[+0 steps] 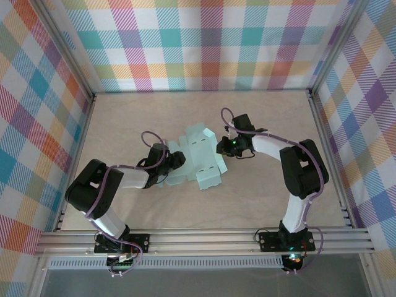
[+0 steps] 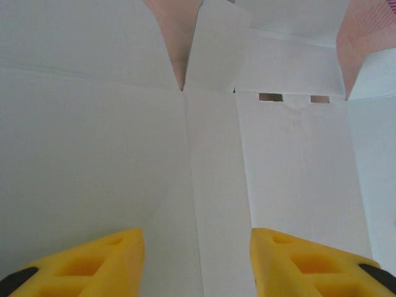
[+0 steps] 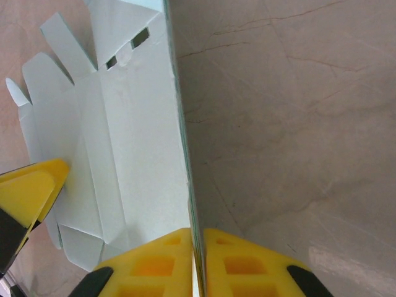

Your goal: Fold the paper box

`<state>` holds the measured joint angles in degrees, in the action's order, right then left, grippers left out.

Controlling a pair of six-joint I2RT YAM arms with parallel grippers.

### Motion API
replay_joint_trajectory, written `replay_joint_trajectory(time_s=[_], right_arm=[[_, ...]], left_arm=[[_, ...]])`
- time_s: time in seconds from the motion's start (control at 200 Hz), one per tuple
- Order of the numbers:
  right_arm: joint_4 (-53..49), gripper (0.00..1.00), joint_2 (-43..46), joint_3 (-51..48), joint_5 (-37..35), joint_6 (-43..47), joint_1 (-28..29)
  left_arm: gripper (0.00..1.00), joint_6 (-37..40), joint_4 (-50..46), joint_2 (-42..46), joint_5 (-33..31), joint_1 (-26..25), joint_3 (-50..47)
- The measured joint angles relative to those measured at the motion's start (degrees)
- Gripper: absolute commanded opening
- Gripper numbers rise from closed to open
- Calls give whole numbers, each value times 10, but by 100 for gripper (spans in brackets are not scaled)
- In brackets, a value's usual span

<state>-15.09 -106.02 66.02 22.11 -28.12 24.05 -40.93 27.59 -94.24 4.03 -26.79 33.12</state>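
There is one paper box, a thin, matt card of pale mint colour, cut as a flat blank with straight crease lines and rounded flaps. It lies near the centre of the bench, which is smooth, pale beige and has fine veins. In the left wrist view two small rectangular slots are cut side by side in the card. There are two arms. The left pincer is at the 9 o'clock side of the blank; its two yellow plastic fingers stand apart, released, with the card surface showing between them. The right pincer is at the 2 o'clock side. In the right wrist view its two yellow fingers are clenched on one panel edge of the box, which stands upright between them.
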Motion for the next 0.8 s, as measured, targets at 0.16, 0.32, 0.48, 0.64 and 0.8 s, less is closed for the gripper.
replay_joint_trajectory(time_s=[0.16,0.32,0.48,0.64,0.8], right_arm=[[-13,5,0,7,-20,10,9],[-54,3,0,37,-89,40,38],[-103,0,0,76,-196,81,85],[-148,0,-22,130,-296,113,124],[-188,0,-69,185,-393,141,155]], left_arm=[[49,0,0,0,0,0,0],[49,2,0,0,0,0,0],[49,2,-3,2,0,0,0],[49,2,-23,14,1,0,0],[49,3,-81,61,-2,0,0]])
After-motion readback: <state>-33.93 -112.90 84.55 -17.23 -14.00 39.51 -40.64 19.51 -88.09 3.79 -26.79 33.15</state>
